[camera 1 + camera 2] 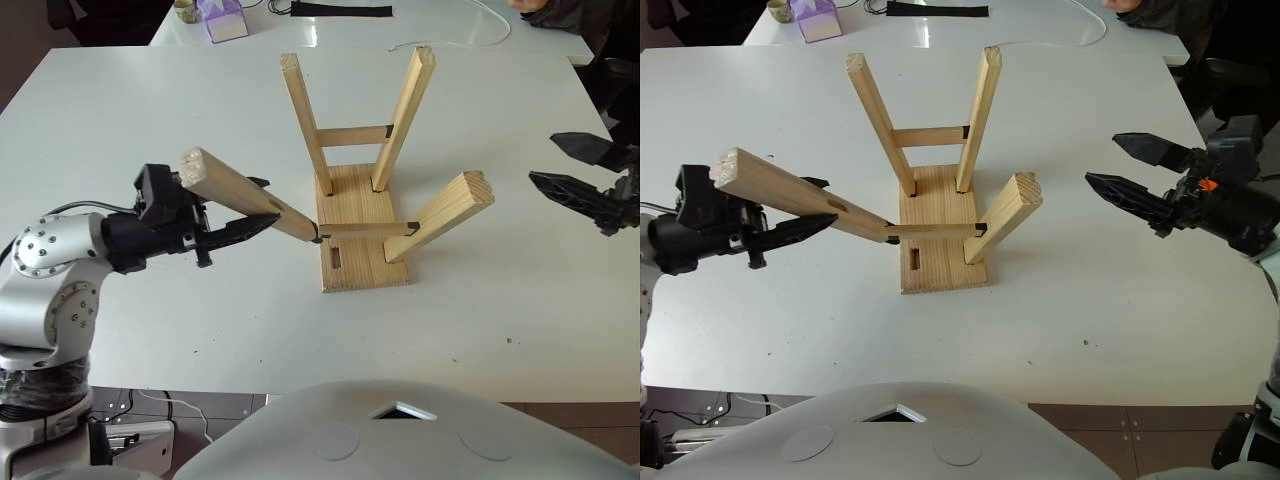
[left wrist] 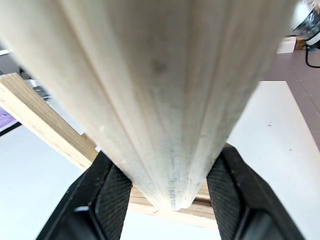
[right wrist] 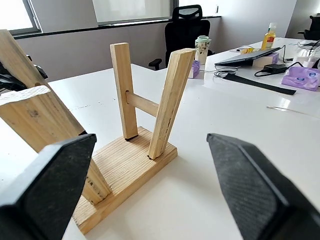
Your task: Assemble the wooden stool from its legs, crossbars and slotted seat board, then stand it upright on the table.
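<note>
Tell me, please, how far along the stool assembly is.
Done: the far legs and their crossbar stand in the seat board. In hand: the left gripper is shut on the third leg, not yet joined to the second crossbar on the fourth leg, both tilted; a slot is empty. The right gripper is open, apart. Left: seat the third leg, then flip the stool upright.

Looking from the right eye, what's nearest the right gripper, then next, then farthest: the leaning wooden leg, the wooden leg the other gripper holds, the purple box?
From the right gripper:
1. Leaning wooden leg, on the seat board's right.
2. Wooden leg in the left gripper, across the board.
3. Purple box, on the far table.
</note>
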You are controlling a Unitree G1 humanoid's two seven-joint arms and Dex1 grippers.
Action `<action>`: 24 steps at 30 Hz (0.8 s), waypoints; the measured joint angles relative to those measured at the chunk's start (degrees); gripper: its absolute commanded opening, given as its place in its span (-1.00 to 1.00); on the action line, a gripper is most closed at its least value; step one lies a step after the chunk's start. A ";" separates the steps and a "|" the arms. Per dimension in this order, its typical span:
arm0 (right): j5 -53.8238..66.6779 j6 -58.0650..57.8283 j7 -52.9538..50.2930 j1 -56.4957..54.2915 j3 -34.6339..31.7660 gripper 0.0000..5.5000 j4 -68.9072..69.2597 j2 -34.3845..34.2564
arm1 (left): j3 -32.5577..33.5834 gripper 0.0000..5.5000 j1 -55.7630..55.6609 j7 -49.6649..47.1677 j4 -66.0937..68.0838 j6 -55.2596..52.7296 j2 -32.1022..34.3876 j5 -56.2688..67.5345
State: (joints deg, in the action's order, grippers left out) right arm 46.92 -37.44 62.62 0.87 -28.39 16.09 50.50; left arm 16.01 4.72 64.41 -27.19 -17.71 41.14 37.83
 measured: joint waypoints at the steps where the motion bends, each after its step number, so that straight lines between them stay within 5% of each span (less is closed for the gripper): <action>1: -0.81 0.85 0.44 -0.21 0.90 0.47 -0.65 0.34 | -0.37 -0.24 0.58 -0.57 0.15 1.13 -0.71 -1.07; 13: -3.18 2.21 2.06 -3.78 5.36 0.47 -3.36 1.57 | -7.14 -0.24 7.46 -1.77 -1.73 6.64 -5.35 -2.41; 24: -3.16 2.43 0.75 -3.34 5.58 0.47 -1.33 1.40 | -9.33 -0.24 5.50 2.11 2.57 14.49 -0.52 -5.45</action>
State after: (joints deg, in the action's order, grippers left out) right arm 43.76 -35.01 63.36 -2.46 -22.81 14.76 51.89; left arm 6.69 10.22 66.52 -24.62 -3.22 40.62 32.38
